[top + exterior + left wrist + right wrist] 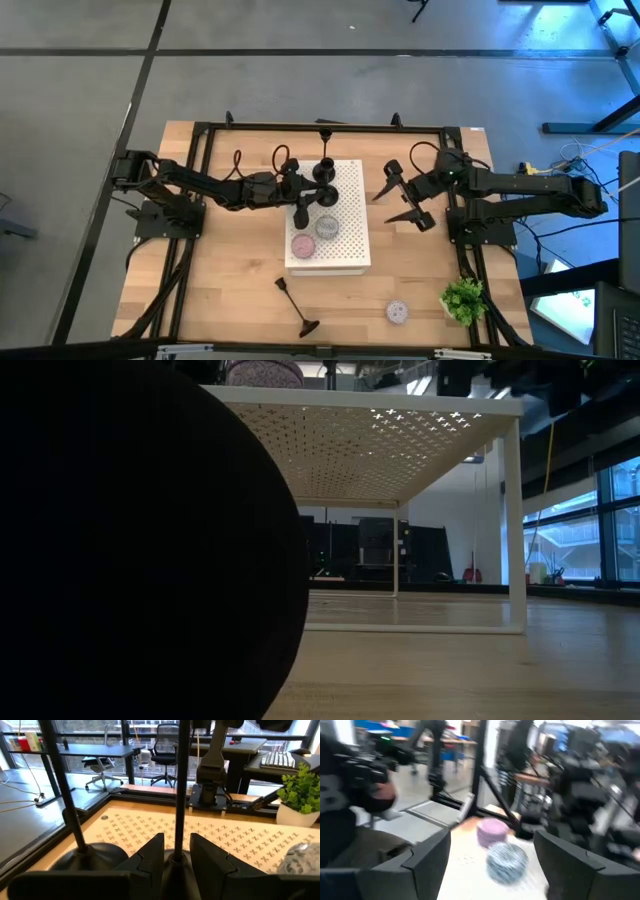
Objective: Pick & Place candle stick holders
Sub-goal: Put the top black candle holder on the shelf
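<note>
Two black candle stick holders stand upright on the white perforated board: one farther back, one nearer. My left gripper reaches in from the table's left and is part open around the nearer one's stem. The other's round base rests on the board beside it. A grey puck and a pink puck also sit on the board. A third black holder lies on the table near the front, and a pale puck lies to its right. My right gripper hangs open off the board's right side, facing the pucks. My left gripper has the nearer black holder's thin stem low down, just above its base, between its two part-open fingers. The fingers come in about level from the table's left, across the stem. The holder stands upright; its base shows past the fingers.
The board stands on thin legs above the wooden table. A small green plant is at the front right. A black frame rims the table. A large dark round shape fills the low view's left.
</note>
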Controlling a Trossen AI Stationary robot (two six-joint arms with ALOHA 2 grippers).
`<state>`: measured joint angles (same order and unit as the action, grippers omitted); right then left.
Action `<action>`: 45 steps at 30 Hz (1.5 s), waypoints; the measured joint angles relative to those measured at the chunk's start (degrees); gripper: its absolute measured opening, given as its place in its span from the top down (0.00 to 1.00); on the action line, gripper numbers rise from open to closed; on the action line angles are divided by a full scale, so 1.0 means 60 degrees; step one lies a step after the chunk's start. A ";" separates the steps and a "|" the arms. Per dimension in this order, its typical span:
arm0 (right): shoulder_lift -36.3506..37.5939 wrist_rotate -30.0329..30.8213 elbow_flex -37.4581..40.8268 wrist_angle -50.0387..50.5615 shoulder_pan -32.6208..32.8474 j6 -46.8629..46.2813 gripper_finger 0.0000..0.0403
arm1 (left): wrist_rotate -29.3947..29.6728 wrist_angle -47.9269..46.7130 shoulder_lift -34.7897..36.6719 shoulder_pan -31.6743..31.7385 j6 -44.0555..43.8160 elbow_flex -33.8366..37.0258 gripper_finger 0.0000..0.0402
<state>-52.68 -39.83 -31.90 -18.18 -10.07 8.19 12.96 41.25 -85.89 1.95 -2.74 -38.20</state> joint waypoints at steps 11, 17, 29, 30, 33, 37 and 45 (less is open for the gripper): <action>-0.0598 0.0457 -0.0073 0.0054 0.0000 -0.0296 0.28 | 0.0286 -0.1121 0.0750 -0.0150 0.0058 -0.0004 0.78; -0.0602 0.1125 -0.0076 0.0234 0.0010 -0.0481 0.28 | 0.0683 -0.1894 0.1160 -0.0276 0.0079 -0.0004 0.78; -0.0733 0.3256 -0.0080 0.0463 0.0375 0.0539 0.28 | 0.1153 -0.2975 0.1723 -0.0320 -0.0351 -0.0004 0.99; -0.0810 0.3845 -0.0080 0.0496 0.0375 0.0441 0.29 | 0.1153 -0.3000 0.1723 -0.0320 -0.0386 -0.0004 0.99; -0.1190 0.5123 -0.0080 0.0386 0.0375 -0.0048 0.32 | 0.1153 -0.3052 0.1723 -0.0320 -0.0452 -0.0004 0.99; -0.1631 0.5125 -0.0144 0.0102 0.0357 -0.0588 0.41 | 0.1153 -0.3067 0.1723 -0.0320 -0.0449 -0.0004 1.00; -0.2308 0.4405 -0.1440 0.1892 0.0538 -0.1153 0.85 | 0.1153 -0.3124 0.1723 -0.0320 -0.0446 -0.0004 0.99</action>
<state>-66.53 -13.41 -40.54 -6.82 -6.83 1.27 19.88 22.50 -75.55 0.03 -5.41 -38.22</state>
